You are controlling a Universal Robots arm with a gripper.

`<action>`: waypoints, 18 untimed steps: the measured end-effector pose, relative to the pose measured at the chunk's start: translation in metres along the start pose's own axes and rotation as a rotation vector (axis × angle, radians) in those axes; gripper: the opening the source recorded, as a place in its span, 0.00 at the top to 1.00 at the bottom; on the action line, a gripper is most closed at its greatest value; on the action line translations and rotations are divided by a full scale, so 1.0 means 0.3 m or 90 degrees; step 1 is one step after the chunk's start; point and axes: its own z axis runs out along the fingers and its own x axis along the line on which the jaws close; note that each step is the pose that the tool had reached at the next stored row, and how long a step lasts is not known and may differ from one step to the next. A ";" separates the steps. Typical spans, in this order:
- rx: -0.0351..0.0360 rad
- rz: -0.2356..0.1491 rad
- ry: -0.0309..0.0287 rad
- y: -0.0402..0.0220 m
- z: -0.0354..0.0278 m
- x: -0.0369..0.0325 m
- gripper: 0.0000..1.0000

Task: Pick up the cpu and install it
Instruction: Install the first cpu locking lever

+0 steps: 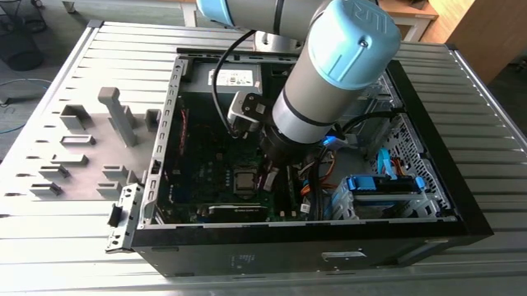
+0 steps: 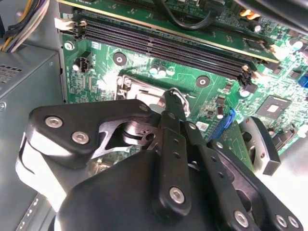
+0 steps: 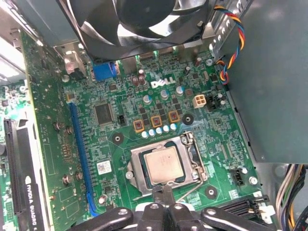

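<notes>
A ribbed metal surface (image 1: pixel 74 246) carries an open computer case (image 1: pixel 445 185), with grey holder blocks (image 1: pixel 120 117) on the exterior view's left. The arm (image 1: pixel 329 80) reaches down into the case over the green motherboard (image 3: pixel 120 96). Below the fan (image 3: pixel 130 24) sits the metal socket frame (image 3: pixel 137 175), and the cpu (image 3: pixel 163 166) lies flat inside it, silvery top up. The gripper (image 3: pixel 166 195) hovers at the frame's edge, just beside the cpu, jaws pressed together and holding nothing.
</notes>
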 end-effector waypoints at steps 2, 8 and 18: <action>0.0000 0.000 0.0000 0.000 0.000 0.000 0.89; 0.0000 0.002 -0.0003 -0.002 -0.001 -0.001 0.89; 0.0001 0.005 -0.0010 -0.010 -0.002 -0.007 0.89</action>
